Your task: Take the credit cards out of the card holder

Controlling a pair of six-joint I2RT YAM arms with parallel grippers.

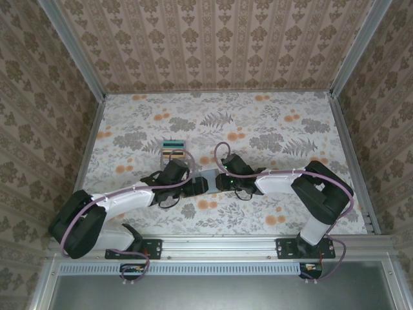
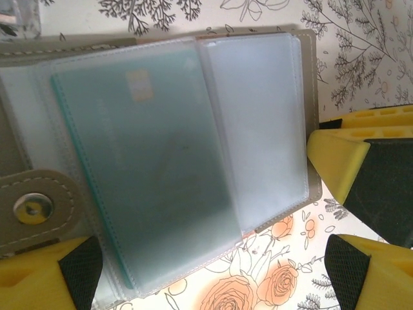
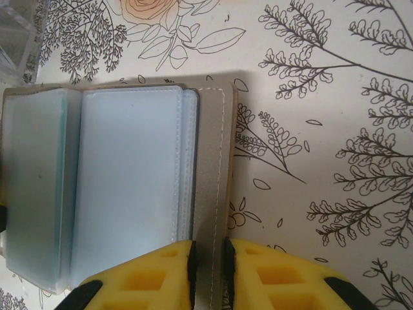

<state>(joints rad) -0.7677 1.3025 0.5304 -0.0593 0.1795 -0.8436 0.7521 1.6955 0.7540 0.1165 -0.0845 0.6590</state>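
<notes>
The card holder (image 2: 311, 97) lies open on the flowered table, its shiny pale sleeves facing up and its snap tab (image 2: 35, 210) at the left. A teal credit card (image 2: 148, 174) sits inside the front clear sleeve. My left gripper (image 2: 213, 278) is open wide, with the sleeve's lower corner between its yellow fingers (image 2: 39, 274). My right gripper (image 3: 206, 258) is shut on the card holder's (image 3: 210, 161) grey-brown cover edge. Its yellow finger (image 2: 348, 155) shows beside the holder. From above, both grippers (image 1: 197, 186) (image 1: 221, 181) meet over the card holder (image 1: 211, 174) at the table's centre.
A striped stack of coloured cards (image 1: 173, 150) stands just behind the left gripper. A clear plastic object (image 3: 16, 39) sits close to the holder's far corner. Patterned walls (image 1: 39, 116) enclose the table on three sides.
</notes>
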